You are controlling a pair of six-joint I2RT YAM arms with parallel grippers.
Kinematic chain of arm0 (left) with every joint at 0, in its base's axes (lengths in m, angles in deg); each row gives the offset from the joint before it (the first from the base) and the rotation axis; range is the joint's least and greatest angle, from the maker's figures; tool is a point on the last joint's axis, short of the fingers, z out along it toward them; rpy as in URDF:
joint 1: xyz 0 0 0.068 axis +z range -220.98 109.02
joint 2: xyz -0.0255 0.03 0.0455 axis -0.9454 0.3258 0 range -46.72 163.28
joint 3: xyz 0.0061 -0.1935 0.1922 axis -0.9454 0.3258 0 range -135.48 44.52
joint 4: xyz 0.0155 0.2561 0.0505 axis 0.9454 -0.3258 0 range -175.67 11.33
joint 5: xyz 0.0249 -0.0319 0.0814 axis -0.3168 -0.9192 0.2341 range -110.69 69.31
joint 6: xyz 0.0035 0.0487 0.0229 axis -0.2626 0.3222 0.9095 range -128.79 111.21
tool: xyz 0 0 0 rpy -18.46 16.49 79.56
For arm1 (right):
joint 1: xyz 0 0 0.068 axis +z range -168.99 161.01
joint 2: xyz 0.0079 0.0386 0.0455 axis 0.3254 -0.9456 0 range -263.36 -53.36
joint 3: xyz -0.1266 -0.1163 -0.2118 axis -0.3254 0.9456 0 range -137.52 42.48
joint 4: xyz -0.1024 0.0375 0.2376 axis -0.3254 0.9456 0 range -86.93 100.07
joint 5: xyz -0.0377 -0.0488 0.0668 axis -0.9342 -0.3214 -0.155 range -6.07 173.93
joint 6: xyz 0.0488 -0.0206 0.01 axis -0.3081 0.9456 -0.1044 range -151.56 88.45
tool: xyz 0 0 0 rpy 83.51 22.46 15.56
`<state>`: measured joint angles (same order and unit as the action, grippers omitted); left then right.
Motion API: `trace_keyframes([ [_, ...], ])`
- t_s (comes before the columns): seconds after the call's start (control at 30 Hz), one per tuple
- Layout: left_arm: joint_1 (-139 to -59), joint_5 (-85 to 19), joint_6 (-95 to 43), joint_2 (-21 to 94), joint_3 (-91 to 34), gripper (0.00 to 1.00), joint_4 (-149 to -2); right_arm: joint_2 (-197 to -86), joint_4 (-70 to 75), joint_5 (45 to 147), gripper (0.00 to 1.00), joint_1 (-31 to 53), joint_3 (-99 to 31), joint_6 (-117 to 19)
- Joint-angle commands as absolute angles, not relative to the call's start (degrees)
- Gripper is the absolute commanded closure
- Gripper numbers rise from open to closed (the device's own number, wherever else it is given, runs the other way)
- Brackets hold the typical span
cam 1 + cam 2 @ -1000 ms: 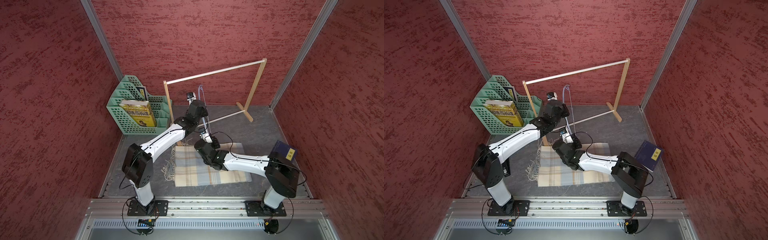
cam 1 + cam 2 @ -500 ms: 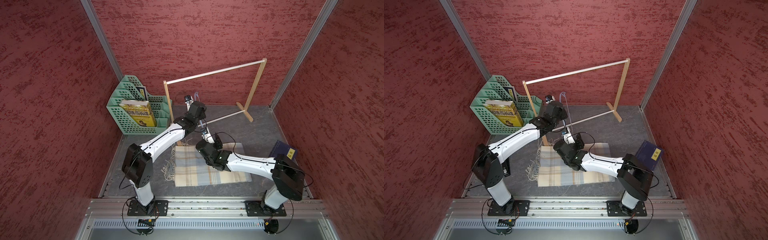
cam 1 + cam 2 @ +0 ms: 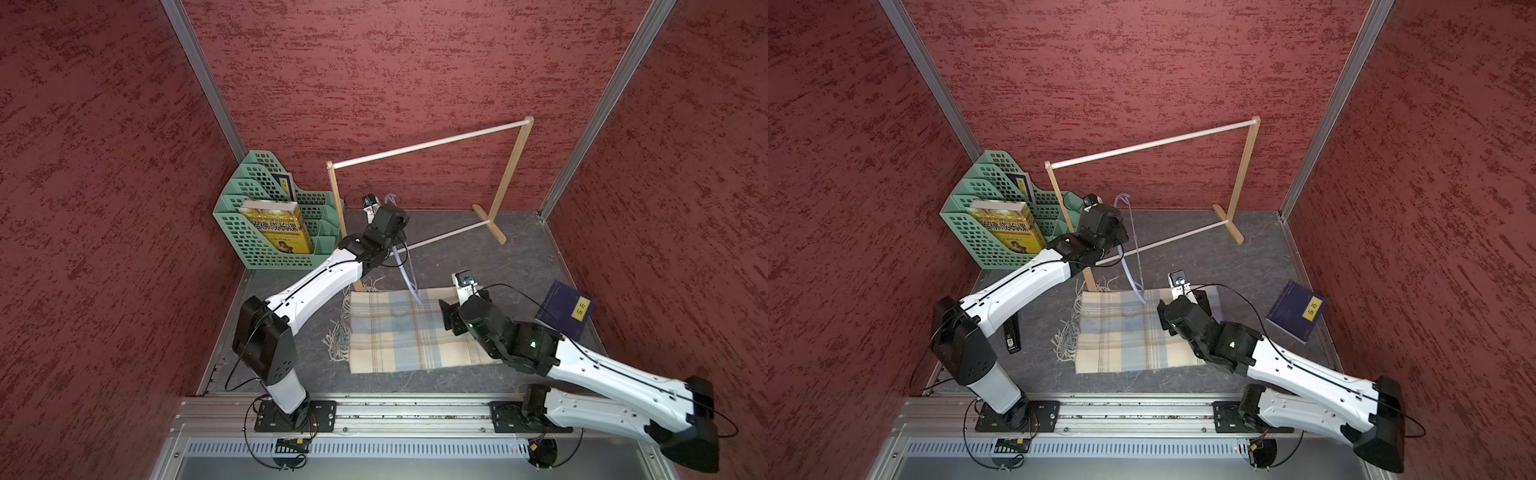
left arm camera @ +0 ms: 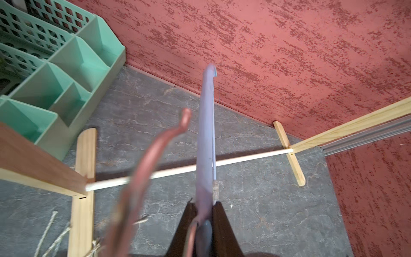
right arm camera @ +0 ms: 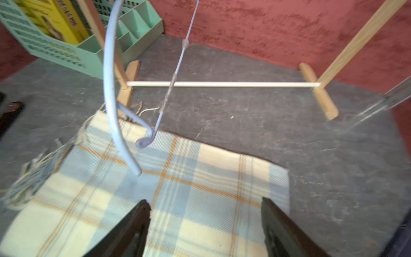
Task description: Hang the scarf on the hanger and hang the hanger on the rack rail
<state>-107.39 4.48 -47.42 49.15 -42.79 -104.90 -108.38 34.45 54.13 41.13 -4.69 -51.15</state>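
Observation:
The scarf [image 3: 399, 332] lies flat on the grey floor, plaid in pale blue and cream, with its fringe toward the left arm; it also fills the near part of the right wrist view [image 5: 178, 200]. My left gripper [image 4: 204, 203] is shut on the hanger [image 4: 205, 133], a thin pale-blue plastic one. In both top views the hanger [image 3: 409, 276] [image 3: 1133, 249] slants down from that gripper to the scarf's back edge. Its lower end [image 5: 136, 171] hangs just over the cloth; I cannot tell whether it touches. My right gripper [image 5: 204, 200] is open above the scarf's right part, holding nothing.
A wooden rack [image 3: 428, 143] stands at the back, its lower rail [image 3: 449, 235] just behind the hanger. A green file organiser [image 3: 266, 224] with a yellow book fills the back left corner. A dark blue book [image 3: 567, 309] lies at the right. Red walls close three sides.
My right gripper has opened and drawn back to the right, away from the hanger. The left gripper has come down slightly, and the hanger now slants toward the scarf.

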Motion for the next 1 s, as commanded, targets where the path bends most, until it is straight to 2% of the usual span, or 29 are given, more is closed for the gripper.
trace_keyframes([
  [0.0,-107.8,5.8,-44.0,47.9,-42.3,1.0,-105.7,-109.6,40.3,71.1,0.14,41.1,-3.2,-54.8],
  [0.07,-109.0,5.3,-43.8,47.4,-41.9,1.0,-106.3,-110.3,39.9,68.7,0.14,41.1,-2.8,-58.3],
  [0.2,-114.3,4.7,-43.5,44.6,-38.6,1.0,-108.0,-110.1,48.0,53.6,0.13,39.1,-4.6,-66.9],
  [0.23,-115.8,4.0,-43.9,43.9,-37.5,1.0,-108.5,-109.6,48.7,53.0,0.12,37.3,-4.5,-67.8],
  [0.3,-118.7,2.8,-45.5,42.6,-34.7,1.0,-109.5,-108.1,46.3,56.9,0.12,31.9,-2.9,-67.3],
  [0.4,-123.1,3.5,-49.9,40.1,-28.2,1.0,-107.8,-107.3,38.7,70.1,0.13,20.7,1.5,-65.9],
  [0.47,-126.0,5.1,-53.8,37.7,-21.9,1.0,-103.2,-108.0,35.5,75.4,0.13,16.3,3.8,-66.2],
  [0.67,-132.7,15.2,-66.3,35.3,-9.0,1.0,-93.4,-108.8,33.2,76.6,0.14,13.6,6.5,-68.4],
  [0.83,-137.4,24.4,-71.2,37.0,-7.0,1.0,-91.3,-105.5,33.3,73.6,0.14,13.1,10.5,-71.1],
  [0.97,-138.8,26.7,-72.5,38.4,-7.0,1.0,-89.1,-105.5,32.1,73.4,0.15,12.3,12.8,-71.8],
])
